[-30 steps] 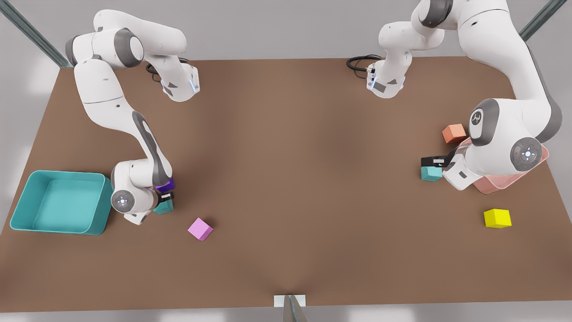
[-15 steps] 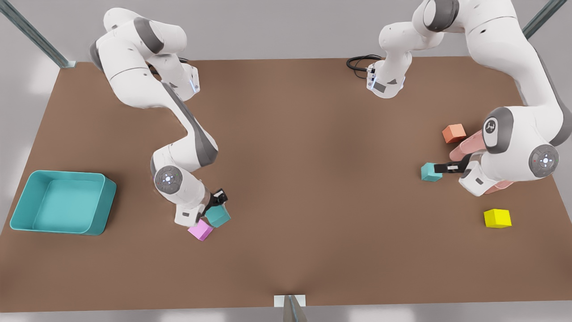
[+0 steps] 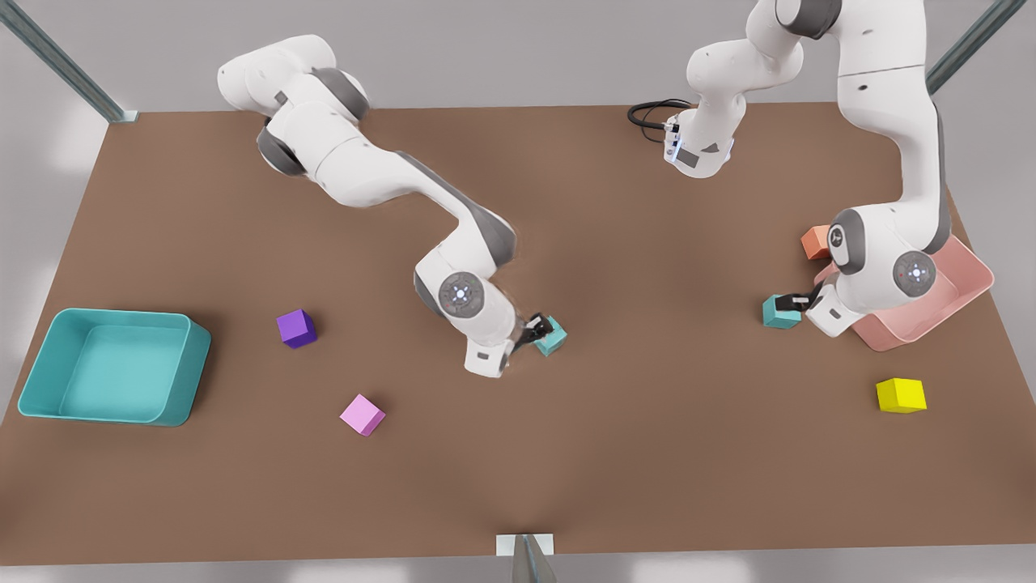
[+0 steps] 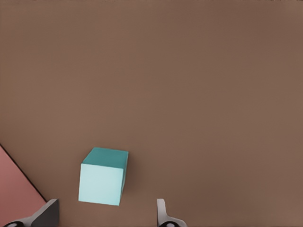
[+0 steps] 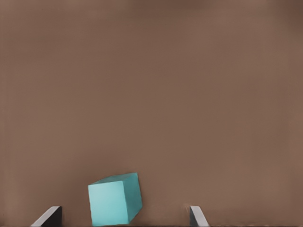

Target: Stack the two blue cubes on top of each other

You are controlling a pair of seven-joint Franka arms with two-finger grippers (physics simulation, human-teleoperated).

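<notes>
Release step: right gripper [image 3: 536,329] w/ fingers apart round tilted cube [image 3: 552,337], left gripper [image 3: 797,301] likewise apart at 2nd cube [image 3: 779,312]; next, probably lift right gripper clear.

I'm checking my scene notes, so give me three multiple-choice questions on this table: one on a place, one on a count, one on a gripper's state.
1. Which cube lies nearest the large teal plastic tray?
A small matte purple cube
B yellow cube
C orange cube
2. How many small matte teal cubes are there?
A one
B two
C three
3. The right gripper, mid-table, is:
A open
B shut on a teal cube
C shut on the pink cube
Key: 1 A, it sits closest to the tray. 2 B, one lies by each gripper, the left gripper at the front view's right. 3 A, its fingers stand clear of the cube.
</notes>
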